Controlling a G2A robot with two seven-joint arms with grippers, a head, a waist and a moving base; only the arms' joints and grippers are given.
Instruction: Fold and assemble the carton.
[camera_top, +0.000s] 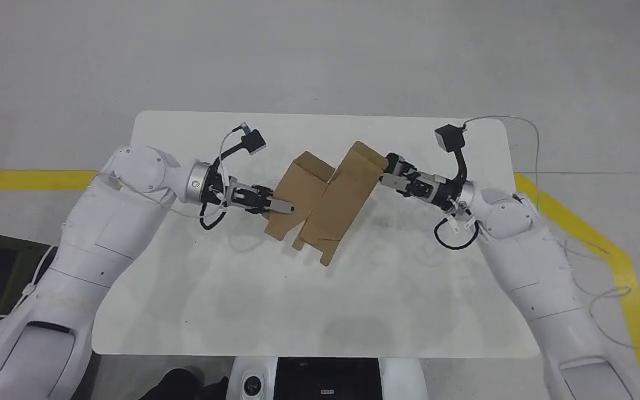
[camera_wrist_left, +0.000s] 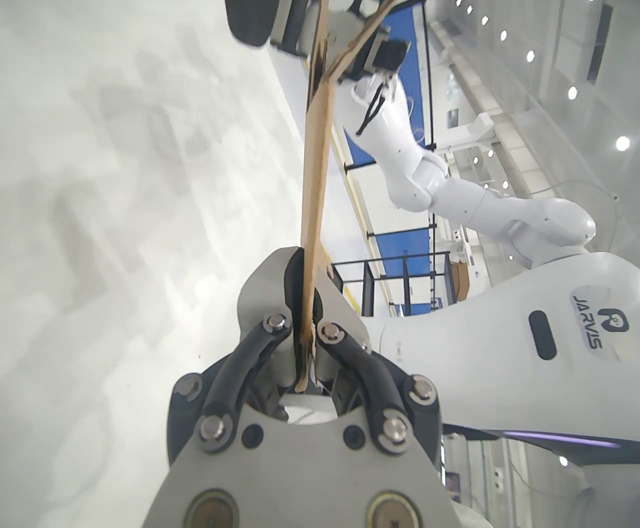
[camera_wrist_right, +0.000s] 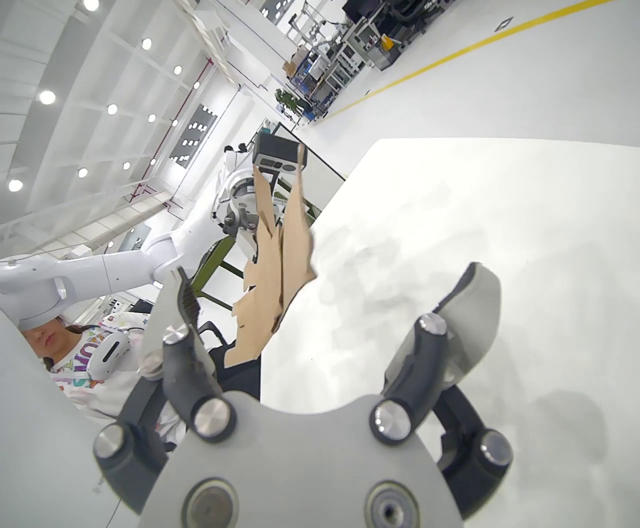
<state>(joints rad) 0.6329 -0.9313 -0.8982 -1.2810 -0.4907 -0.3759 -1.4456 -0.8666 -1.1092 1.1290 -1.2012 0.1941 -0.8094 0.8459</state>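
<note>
While your left gripper (camera_wrist_left: 309, 272) pinches the carton (camera_top: 330, 200) edge between its fingers over the bench (camera_top: 400, 300), your right gripper (camera_wrist_right: 330, 285) sits beside it, fingers spread.

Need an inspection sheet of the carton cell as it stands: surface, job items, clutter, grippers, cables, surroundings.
Surface: white table, no spills or marks seen.
Job's things: one brown carton, flat, flaps loose, not yet assembled, over mid-table between the arms.
Clutter: nothing seen.
Grippers: left gripper shut on the carton's edge; right gripper open at the carton's opposite end, not gripping it.
Cables: black loops at the wrists; a thin grey cable arcs from the right wrist camera past the table edge.
Surroundings: yellow floor line on grey floor.
</note>
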